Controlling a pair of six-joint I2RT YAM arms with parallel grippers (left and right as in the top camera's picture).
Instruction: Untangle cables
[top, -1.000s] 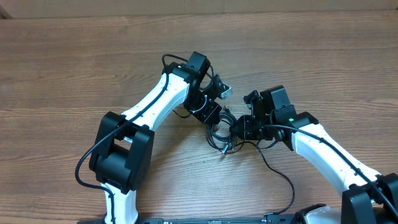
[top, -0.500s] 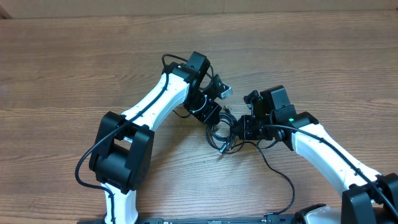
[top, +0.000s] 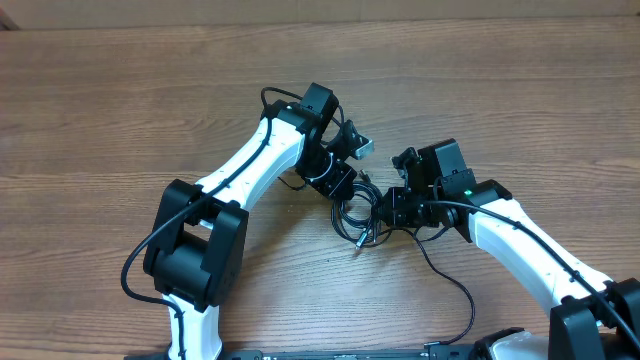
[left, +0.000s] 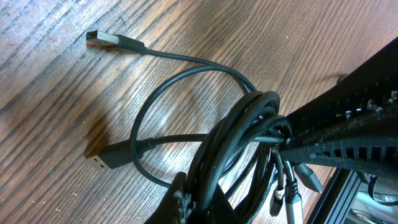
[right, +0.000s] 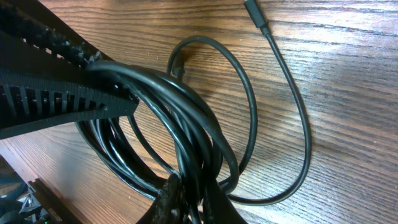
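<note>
Cables (left: 230, 130) — in left gripper (left: 200, 203), right gripper (right: 189, 200)

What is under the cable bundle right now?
Bare wooden table shows through the loops of the cables; USB plugs rest on it. Whatever lies beneath the stacked strands is hidden.

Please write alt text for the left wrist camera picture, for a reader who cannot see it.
The left claw is shut on a bundle of thin black cables over a wooden table. A loose loop spreads out to the left; one flat plug lies on the wood at the top left, a second plug lower down.
</note>
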